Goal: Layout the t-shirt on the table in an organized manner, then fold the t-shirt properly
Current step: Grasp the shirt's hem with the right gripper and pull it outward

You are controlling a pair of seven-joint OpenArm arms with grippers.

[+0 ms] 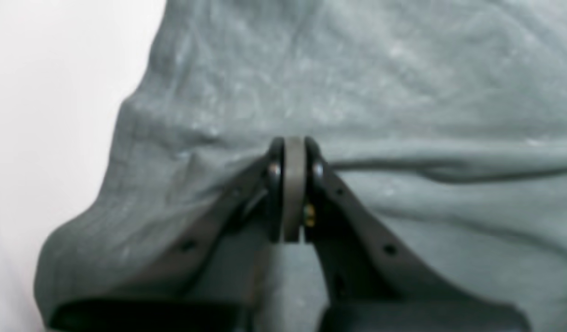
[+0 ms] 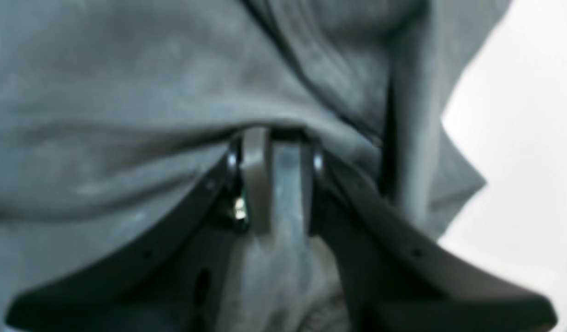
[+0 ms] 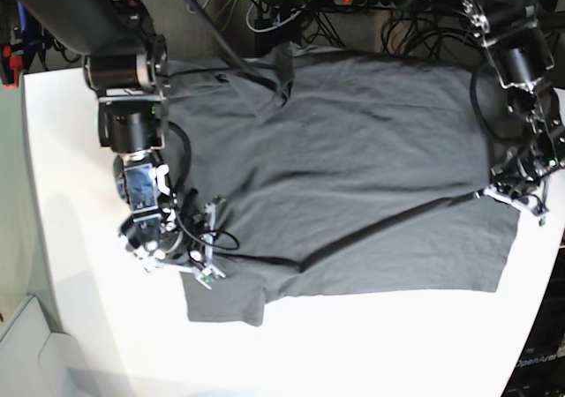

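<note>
The t-shirt point(image 3: 353, 176) lies spread over the table point(image 3: 371, 353), mostly flat, with a long dark crease running from its lower left toward the right edge. Its far edge, by the cables, is partly cut off behind the arms.

The left gripper point(image 1: 293, 152) has its jaws pressed together at a fold of the shirt point(image 1: 357, 92) — the pads meet with no gap, and whether any cloth is pinched between them is hard to tell in the blurred wrist view. In the base view this gripper point(image 3: 512, 190) is a dark tangle at the shirt's right edge.

The right gripper point(image 2: 276, 138) is clamped on a bunched strip of shirt point(image 2: 126, 92) — grey cloth fills the gap between its jaws. From the base view it sits at the shirt's lower-left corner point(image 3: 190, 251), its tips hidden under its own body.
</note>
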